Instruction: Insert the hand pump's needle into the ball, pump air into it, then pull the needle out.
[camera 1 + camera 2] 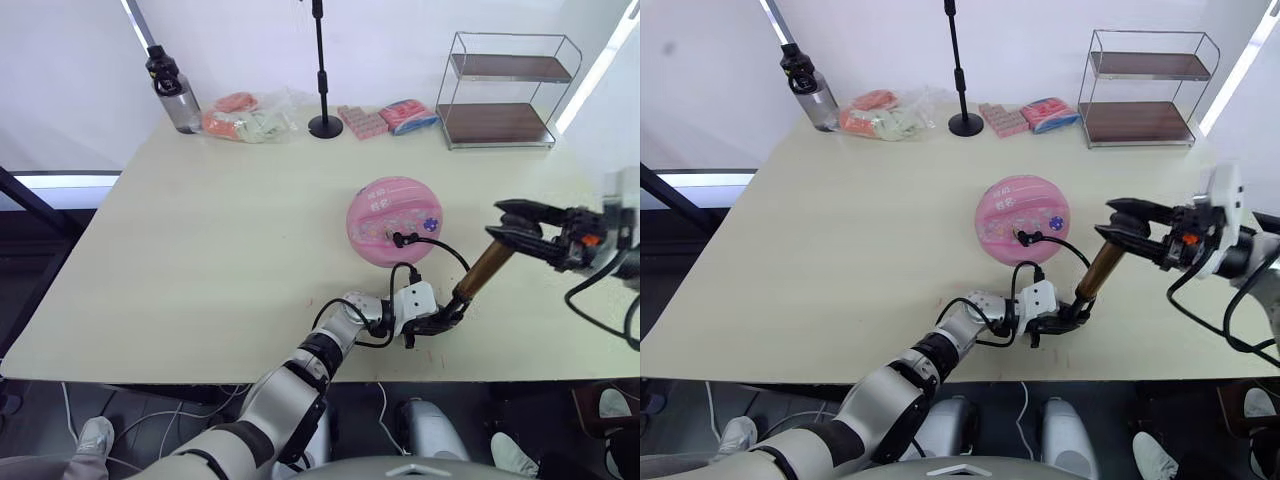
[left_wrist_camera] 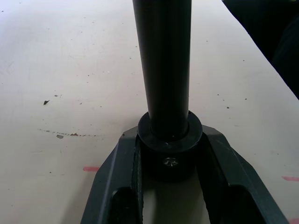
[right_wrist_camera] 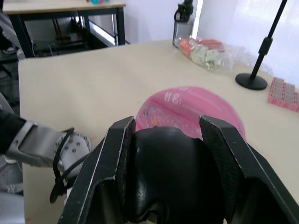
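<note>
Left gripper pinches the hand pump at its foot, right gripper clamps the handle; stiff metal, fine to grip there; the ball looks soft and rolly.

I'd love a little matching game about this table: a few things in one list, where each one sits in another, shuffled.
Things:
1. ball
2. water bottle
3. wire shelf
4. hand pump

Places:
A. far right corner of the table
B. held tilted between the left pincer and the right pincer
C. far left corner of the table
D. middle of the table, black hose plugged into it

Pairs: 1-D, 2-C, 3-A, 4-B
</note>
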{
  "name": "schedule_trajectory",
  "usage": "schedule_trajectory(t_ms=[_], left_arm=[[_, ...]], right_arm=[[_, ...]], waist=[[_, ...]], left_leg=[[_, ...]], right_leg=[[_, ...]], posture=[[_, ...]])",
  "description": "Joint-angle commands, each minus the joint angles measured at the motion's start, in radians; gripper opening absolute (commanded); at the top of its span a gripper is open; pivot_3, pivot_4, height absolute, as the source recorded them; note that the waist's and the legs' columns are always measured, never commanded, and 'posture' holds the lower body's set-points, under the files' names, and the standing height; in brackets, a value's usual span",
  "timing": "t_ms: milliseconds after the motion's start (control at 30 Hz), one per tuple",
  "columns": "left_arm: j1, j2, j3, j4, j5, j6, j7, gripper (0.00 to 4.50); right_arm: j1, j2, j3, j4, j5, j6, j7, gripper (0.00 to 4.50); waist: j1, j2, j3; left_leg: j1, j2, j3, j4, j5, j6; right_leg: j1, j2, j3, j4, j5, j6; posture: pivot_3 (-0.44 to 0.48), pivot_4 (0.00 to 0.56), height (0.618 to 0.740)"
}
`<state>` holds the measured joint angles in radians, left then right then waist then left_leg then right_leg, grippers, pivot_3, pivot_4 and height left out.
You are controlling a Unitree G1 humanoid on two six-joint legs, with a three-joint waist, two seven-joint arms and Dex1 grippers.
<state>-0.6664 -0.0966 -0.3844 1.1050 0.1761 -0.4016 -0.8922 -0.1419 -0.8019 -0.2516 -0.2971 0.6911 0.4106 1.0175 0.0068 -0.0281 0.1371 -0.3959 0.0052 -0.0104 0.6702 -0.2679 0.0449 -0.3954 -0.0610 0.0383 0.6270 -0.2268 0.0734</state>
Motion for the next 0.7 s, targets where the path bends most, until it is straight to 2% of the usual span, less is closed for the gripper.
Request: schedule_trajectory(t_ms=[33, 200, 333, 700], left_arm=[[0.030, 0.027, -0.020, 0.060, 0.041, 0.034, -0.008, 1.08], [0.029, 0.027, -0.021, 0.061, 0.042, 0.034, -0.008, 1.08], [0.029, 0.027, -0.020, 0.060, 0.042, 0.034, -0.007, 1.08], [0.026, 0.028, -0.021, 0.064, 0.043, 0.033, -0.012, 1.08]], right_arm=[[0.062, 0.048, 0.088, 0.074, -0.152, -0.090, -0.038, 1.75], [0.090, 0.096, 0.147, 0.128, -0.231, -0.185, -0.048, 1.75], [0.079, 0.103, 0.126, 0.112, -0.198, -0.187, -0.040, 1.75], [-0.091, -0.081, -0.103, 0.036, 0.118, 0.055, 0.027, 1.75]], waist=[[-0.001, -0.001, -0.002], [-0.003, -0.002, -0.004], [-0.004, -0.001, -0.005], [0.004, 0.005, 0.001]], left_leg=[[0.000, 0.000, 0.000, 0.000, 0.000, 0.000], [0.002, 0.000, 0.000, 0.000, 0.000, 0.000], [0.002, 0.000, 0.000, 0.000, 0.000, 0.000], [-0.002, -0.001, 0.000, 0.000, 0.000, 0.000]], right_leg=[[0.000, 0.000, 0.000, 0.000, 0.000, 0.000], [0.001, 0.000, 0.000, 0.000, 0.000, 0.000], [0.002, 0.001, 0.000, 0.000, 0.000, 0.000], [-0.001, -0.001, 0.000, -0.001, 0.000, -0.003]], posture=[[0.000, 0.150, 0.740], [0.000, 0.150, 0.740], [0.000, 0.150, 0.740], [0.000, 0.150, 0.740]])
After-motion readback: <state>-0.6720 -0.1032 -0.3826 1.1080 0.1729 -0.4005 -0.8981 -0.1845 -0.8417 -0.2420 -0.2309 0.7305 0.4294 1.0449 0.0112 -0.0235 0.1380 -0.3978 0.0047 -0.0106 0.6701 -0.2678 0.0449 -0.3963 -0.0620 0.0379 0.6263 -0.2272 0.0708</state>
